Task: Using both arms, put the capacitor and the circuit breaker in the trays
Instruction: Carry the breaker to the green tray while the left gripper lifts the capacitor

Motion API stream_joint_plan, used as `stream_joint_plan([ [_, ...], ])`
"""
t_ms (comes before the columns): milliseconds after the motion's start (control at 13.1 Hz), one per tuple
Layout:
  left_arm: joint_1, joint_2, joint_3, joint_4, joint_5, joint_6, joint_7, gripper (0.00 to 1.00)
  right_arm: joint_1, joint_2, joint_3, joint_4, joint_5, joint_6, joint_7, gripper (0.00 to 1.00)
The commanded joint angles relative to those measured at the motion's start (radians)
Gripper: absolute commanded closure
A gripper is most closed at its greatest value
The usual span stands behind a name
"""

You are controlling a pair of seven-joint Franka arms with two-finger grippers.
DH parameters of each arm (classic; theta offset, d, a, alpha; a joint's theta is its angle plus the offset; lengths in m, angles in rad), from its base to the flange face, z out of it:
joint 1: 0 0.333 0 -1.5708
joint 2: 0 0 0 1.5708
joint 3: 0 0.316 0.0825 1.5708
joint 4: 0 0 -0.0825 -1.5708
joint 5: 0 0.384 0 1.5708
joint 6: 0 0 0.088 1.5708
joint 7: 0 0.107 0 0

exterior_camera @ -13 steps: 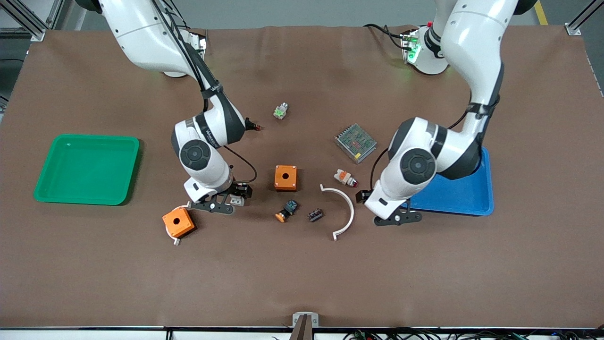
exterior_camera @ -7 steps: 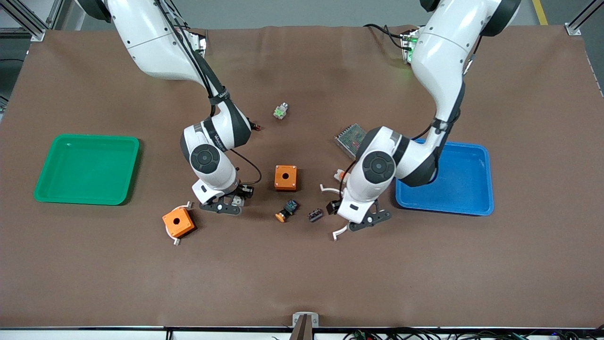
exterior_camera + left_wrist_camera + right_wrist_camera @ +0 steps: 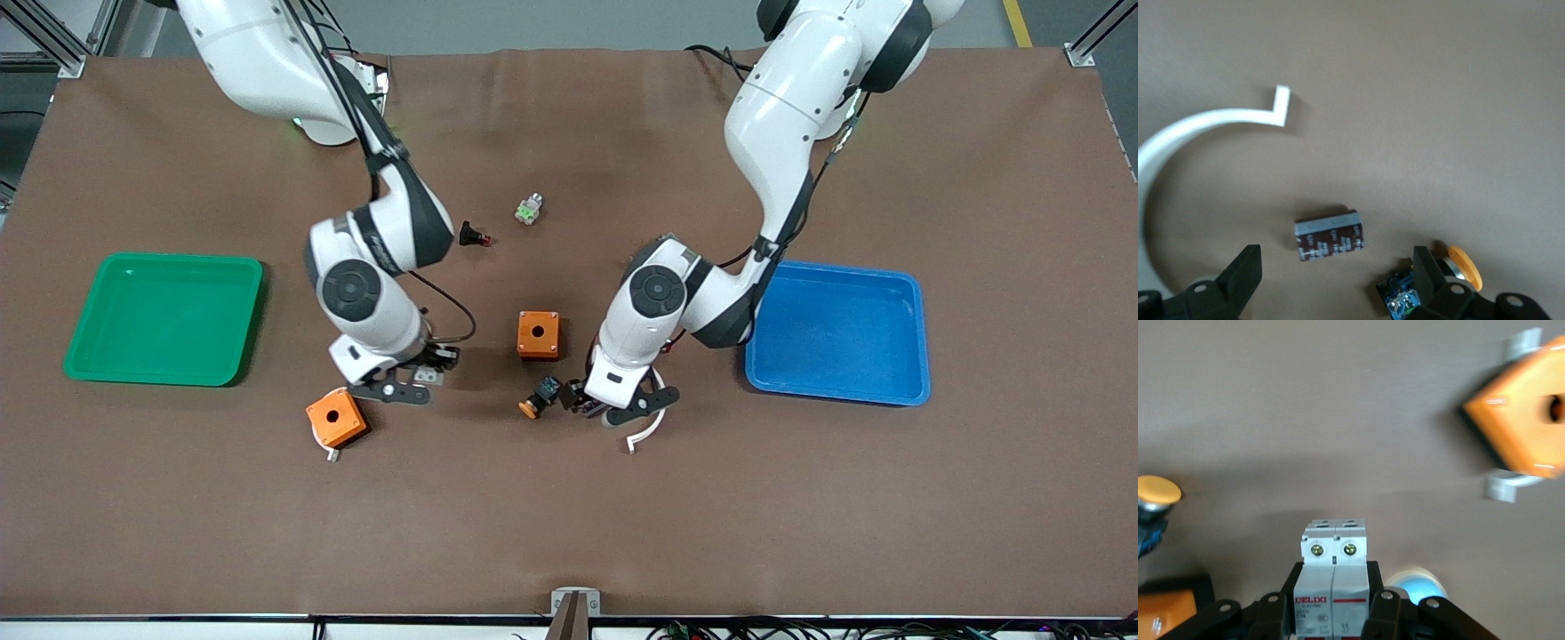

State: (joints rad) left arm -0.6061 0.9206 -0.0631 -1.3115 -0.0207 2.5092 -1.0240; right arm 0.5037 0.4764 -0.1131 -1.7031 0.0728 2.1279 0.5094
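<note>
The left claw (image 3: 1331,287) hangs spread wide over the capacitor (image 3: 1329,235), which lies on the desk (image 3: 800,498) beside a black-and-blue part (image 3: 1399,297) with an orange cap. The capacitor looks light, stiff and smooth-sleeved, so gripping across its long sides seems safest. The right claw (image 3: 1331,607), over the desk near an orange box (image 3: 335,418), is clenched on the breaker (image 3: 1334,573), a rigid plastic block labelled "DELIXI".

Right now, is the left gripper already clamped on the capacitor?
No, the left gripper is open, its fingers apart on either side of the capacitor lying on the table.
</note>
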Motion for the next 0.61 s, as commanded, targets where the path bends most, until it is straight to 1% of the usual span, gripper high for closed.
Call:
stream_joint_plan([
  [0, -0.021, 0.064, 0.016, 0.069, -0.015, 0.014, 0.001, 0.0, -0.091, -0.155, 0.01, -0.042, -0.001, -0.133, -0.073, 1.0],
  [153, -0.024, 0.075, 0.022, 0.067, -0.004, 0.014, 0.008, 0.0, -0.166, -0.194, 0.01, -0.047, -0.033, -0.242, -0.168, 1.0],
  [229, -0.032, 0.08, 0.029, 0.066, 0.005, 0.014, 0.01, 0.0, -0.189, -0.215, 0.01, -0.07, -0.069, -0.252, -0.202, 1.0],
  [305, -0.047, 0.087, 0.051, 0.067, 0.018, 0.013, 0.013, 0.0, -0.217, -0.237, 0.01, -0.097, -0.137, -0.249, -0.225, 1.0],
  [381, -0.073, 0.092, 0.083, 0.069, 0.018, 0.014, 0.013, 0.0, -0.258, -0.252, 0.012, -0.116, -0.175, -0.247, -0.268, 1.0],
  [458, -0.095, 0.093, 0.11, 0.067, 0.018, 0.014, 0.013, 0.01, -0.301, -0.266, 0.012, -0.134, -0.176, -0.247, -0.341, 1.0],
  [534, -0.104, 0.093, 0.126, 0.067, 0.018, 0.014, 0.013, 0.05, -0.351, -0.278, 0.013, -0.15, -0.176, -0.246, -0.424, 1.0],
])
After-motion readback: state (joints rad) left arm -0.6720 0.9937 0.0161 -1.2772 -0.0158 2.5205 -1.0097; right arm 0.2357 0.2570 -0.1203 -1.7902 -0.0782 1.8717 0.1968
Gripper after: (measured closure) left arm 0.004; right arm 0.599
